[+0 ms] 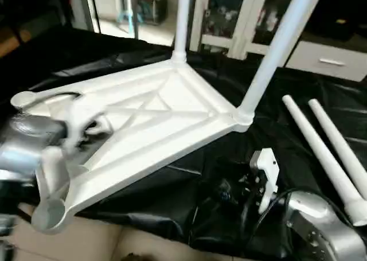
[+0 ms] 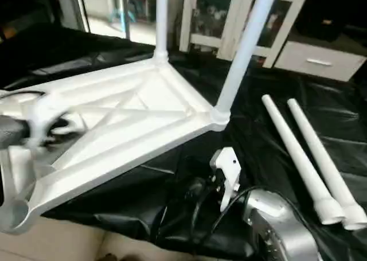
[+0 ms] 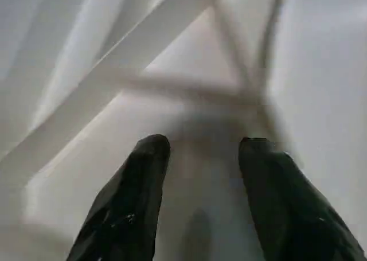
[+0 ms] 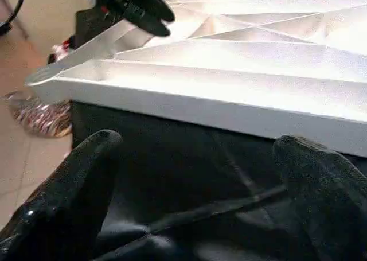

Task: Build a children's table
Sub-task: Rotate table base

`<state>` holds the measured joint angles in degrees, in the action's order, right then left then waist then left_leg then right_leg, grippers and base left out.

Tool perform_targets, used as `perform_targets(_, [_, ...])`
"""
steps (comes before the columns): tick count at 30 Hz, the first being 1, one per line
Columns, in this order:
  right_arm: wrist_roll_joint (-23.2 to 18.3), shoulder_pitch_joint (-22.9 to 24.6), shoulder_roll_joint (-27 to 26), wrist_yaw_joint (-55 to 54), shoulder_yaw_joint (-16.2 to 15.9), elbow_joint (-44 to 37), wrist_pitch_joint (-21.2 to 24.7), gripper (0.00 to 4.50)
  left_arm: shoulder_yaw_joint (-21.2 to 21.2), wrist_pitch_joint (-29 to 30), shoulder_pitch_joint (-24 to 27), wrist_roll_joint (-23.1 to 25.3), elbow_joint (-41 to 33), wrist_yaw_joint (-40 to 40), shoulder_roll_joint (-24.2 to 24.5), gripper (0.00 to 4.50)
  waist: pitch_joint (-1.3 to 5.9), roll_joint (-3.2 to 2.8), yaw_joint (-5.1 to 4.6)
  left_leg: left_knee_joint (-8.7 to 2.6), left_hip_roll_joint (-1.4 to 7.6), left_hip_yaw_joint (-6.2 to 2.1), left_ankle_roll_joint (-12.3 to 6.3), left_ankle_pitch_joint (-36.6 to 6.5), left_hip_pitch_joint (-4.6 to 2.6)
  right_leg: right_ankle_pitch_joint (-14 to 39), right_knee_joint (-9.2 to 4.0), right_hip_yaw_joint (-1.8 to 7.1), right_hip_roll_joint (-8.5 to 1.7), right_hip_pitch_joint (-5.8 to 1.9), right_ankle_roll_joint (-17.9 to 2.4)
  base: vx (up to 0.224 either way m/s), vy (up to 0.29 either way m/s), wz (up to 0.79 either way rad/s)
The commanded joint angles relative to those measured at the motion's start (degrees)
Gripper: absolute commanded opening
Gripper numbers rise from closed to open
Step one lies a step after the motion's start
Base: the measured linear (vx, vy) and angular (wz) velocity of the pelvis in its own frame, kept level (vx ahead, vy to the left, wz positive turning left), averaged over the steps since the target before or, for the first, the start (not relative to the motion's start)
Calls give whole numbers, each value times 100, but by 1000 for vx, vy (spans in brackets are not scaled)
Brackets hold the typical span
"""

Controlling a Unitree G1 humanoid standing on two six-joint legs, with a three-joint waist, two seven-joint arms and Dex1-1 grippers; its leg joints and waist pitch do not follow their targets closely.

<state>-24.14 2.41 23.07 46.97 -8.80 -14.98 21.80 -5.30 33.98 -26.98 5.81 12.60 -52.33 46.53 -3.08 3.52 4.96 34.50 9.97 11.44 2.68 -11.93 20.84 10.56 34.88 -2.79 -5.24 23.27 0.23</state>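
While the upturned tabletop (image 1: pixel 155 115) lies on the black-covered table (image 1: pixel 189 192) with two legs (image 1: pixel 281 37) fitted, both end effectors, left (image 3: pixel 198 158) and right (image 4: pixel 189 175), stand open and empty, so next comes shifting the tabletop with the left gripper.

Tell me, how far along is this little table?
About halfway. The tabletop lies upside down on the black sheet, with two legs already standing in its far corner sockets. Nothing is being carried: the left gripper hovers over the ribbed underside, fingers apart and empty, and the right gripper is open too. Two loose legs still need fitting into the near sockets.
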Motion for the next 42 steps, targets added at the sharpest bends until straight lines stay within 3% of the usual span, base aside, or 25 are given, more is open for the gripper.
perform_targets(1, [65,-102,39,39,24,29,-15,450,68,126,156,78,-178,-47,38,231,273,-57,-18,-566,358,-180,150,-1453,-119,1401,-384,262,-341,-165,-1021,0,0,0])
perform_targets(2, [74,-122,38,38,45,49,-15,450,80,164,196,95,-229,-15,54,231,279,-69,-15,-567,359,-186,174,-1472,-125,1419,-380,263,-346,-163,-1022,0,0,0])
perform_targets(3, [78,-134,46,44,67,63,-12,450,102,209,237,96,-296,9,81,231,280,-37,-15,-564,362,-180,183,-1458,-133,1382,-384,265,-339,-150,-1017,0,0,0])
perform_targets(5, [62,-147,81,52,103,67,31,450,186,251,310,102,-373,115,214,231,285,-60,5,-560,355,-173,200,-1418,-148,1246,-371,266,-330,-136,-1041,0,0,0])
perform_targets(11, [15,-122,190,67,79,63,79,450,403,330,560,216,-456,278,685,231,287,18,-17,-569,339,-190,257,-1435,-124,977,-329,249,-302,-168,-1021,0,0,0])
perform_targets(16, [-159,-117,235,213,29,-57,246,450,627,454,756,130,-513,122,988,231,278,30,-11,-568,349,-196,271,-1577,-145,1204,-357,264,-323,-150,-1015,0,0,0])
perform_targets(20, [-196,-92,308,273,20,-100,270,450,532,457,916,163,-489,20,1297,231,259,55,-23,-587,346,-211,271,-1721,-123,1449,-371,268,-319,-156,-917,0,0,0])
perform_targets(21, [-188,-90,325,274,20,-73,246,450,480,418,995,146,-500,-51,1333,231,259,51,-23,-582,348,-205,282,-1800,-161,1561,-392,274,-322,-124,-899,0,0,0])
perform_targets(24, [-151,-124,304,279,18,-9,222,450,417,440,1030,33,-565,-130,1101,231,257,39,-7,-586,354,-209,323,-1886,-173,1645,-404,280,-332,-109,-914,0,0,0])
perform_targets(28, [-143,-174,291,257,50,7,230,450,55,496,1090,33,-680,-284,951,231,274,9,19,-591,353,-202,371,-1787,-181,1317,-370,269,-307,-119,-971,0,0,0])
perform_targets(32, [-250,-127,346,267,94,-89,294,450,-56,583,1043,-186,-792,-360,767,231,271,33,4,-589,341,-212,387,-2008,-181,1587,-400,276,-326,-130,-918,0,0,0])
perform_targets(36, [-275,-78,400,349,92,-104,301,450,-225,635,1015,-306,-999,-615,590,231,268,3,34,-591,355,-212,399,-2031,-209,1565,-408,277,-320,-118,-941,0,0,0])
perform_targets(42, [-239,-62,397,286,163,-37,247,450,-467,690,620,-537,-1115,-678,39,231,271,-26,105,-586,339,-200,445,-2111,-225,1633,-433,286,-321,-116,-939,0,0,0])
